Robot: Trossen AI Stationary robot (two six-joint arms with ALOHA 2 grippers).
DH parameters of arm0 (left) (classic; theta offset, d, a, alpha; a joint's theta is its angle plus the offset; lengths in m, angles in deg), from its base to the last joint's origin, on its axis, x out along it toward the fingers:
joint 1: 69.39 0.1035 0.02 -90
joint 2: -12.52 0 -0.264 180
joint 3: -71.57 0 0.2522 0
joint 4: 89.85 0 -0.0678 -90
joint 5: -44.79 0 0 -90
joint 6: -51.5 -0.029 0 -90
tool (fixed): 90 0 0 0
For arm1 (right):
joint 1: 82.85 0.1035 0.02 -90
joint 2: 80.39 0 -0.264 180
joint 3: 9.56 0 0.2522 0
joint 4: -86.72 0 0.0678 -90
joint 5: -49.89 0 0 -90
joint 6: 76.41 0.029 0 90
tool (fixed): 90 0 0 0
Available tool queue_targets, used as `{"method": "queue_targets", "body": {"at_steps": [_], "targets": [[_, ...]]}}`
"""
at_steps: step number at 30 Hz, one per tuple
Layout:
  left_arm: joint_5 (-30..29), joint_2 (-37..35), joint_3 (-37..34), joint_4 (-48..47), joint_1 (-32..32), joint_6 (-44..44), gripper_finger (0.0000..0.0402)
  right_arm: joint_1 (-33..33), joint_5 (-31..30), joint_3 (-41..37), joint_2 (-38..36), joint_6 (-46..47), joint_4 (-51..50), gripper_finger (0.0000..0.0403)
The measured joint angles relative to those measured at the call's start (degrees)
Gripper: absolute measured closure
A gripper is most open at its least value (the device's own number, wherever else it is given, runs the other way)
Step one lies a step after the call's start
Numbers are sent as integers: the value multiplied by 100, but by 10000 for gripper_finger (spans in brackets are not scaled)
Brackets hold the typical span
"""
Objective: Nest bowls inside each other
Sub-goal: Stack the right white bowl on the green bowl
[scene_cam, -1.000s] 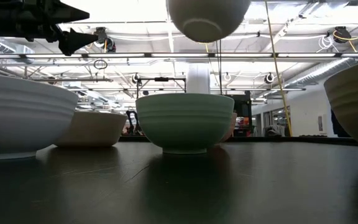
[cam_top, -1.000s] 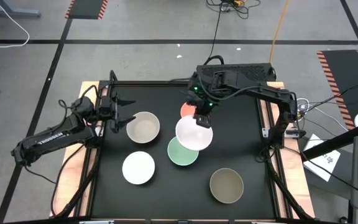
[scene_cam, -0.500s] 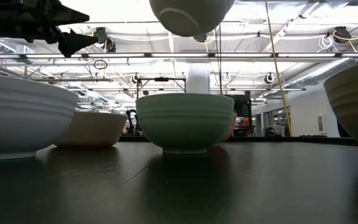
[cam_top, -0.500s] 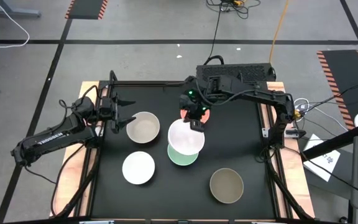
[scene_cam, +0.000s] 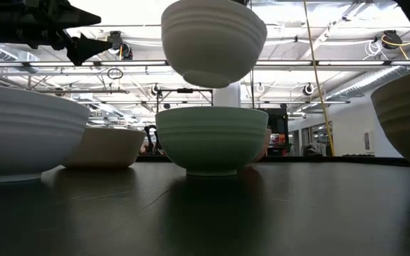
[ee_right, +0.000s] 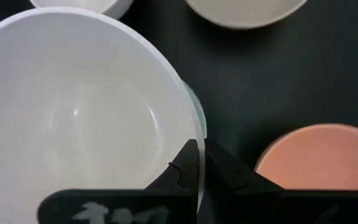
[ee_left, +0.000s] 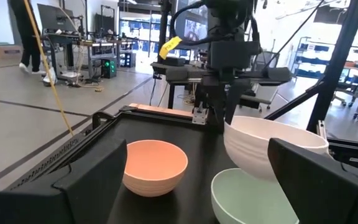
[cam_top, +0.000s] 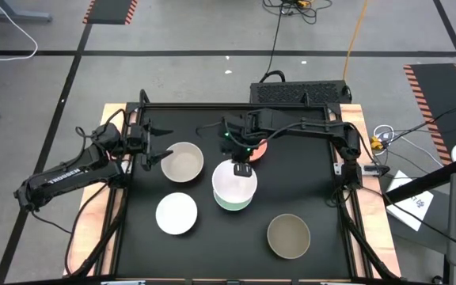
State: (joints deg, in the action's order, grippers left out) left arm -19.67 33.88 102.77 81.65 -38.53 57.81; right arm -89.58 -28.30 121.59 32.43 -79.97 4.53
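My right gripper (cam_top: 243, 164) is shut on a white bowl (cam_top: 233, 181) and holds it in the air just above the mint-green bowl (cam_top: 233, 203); the low view shows a gap between the white bowl (scene_cam: 213, 43) and the mint-green bowl (scene_cam: 212, 139). The coral-pink bowl (cam_top: 259, 148) stands behind them, partly hidden by the arm. The beige-grey bowl (cam_top: 183, 161), a second white bowl (cam_top: 176, 213) and the olive-tan bowl (cam_top: 288, 235) rest on their bases. My left gripper (cam_top: 155, 143) waits open in the air beside the beige-grey bowl. My right gripper pinches the white bowl's rim (ee_right: 199, 146) on its far side, one finger (ee_right: 182, 171) inside the bowl and one finger (ee_right: 232, 174) outside. The fingers come from above, pointing down. The bowl hangs upright and clear of everything, over the mint-green bowl (ee_right: 199, 112).
A black mat (cam_top: 307, 186) covers the table inside a raised black frame (cam_top: 111, 222). There is bare mat between the olive-tan bowl and the coral-pink bowl (ee_left: 154, 165). The right arm (cam_top: 307, 127) reaches across the far part of the table.
My right gripper has carried the white bowl toward the table's left and near edges and down, from beside the mint-green bowl to right over it. In the low view the bowl has come down much nearer the mint-green bowl's rim. The other bowls have not moved.
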Motion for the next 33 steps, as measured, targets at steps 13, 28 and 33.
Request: {"method": "queue_targets", "body": {"at_steps": [13,28,33], "targets": [[2,0,0,7,-9,-4,9,34,-276,-700,-11,90,491,403],[2,0,0,13,-9,-8,9,36,-257,-933,-13,135,527,403],[2,0,0,13,-9,-7,9,36,-257,-933,-13,135,526,403]]}}
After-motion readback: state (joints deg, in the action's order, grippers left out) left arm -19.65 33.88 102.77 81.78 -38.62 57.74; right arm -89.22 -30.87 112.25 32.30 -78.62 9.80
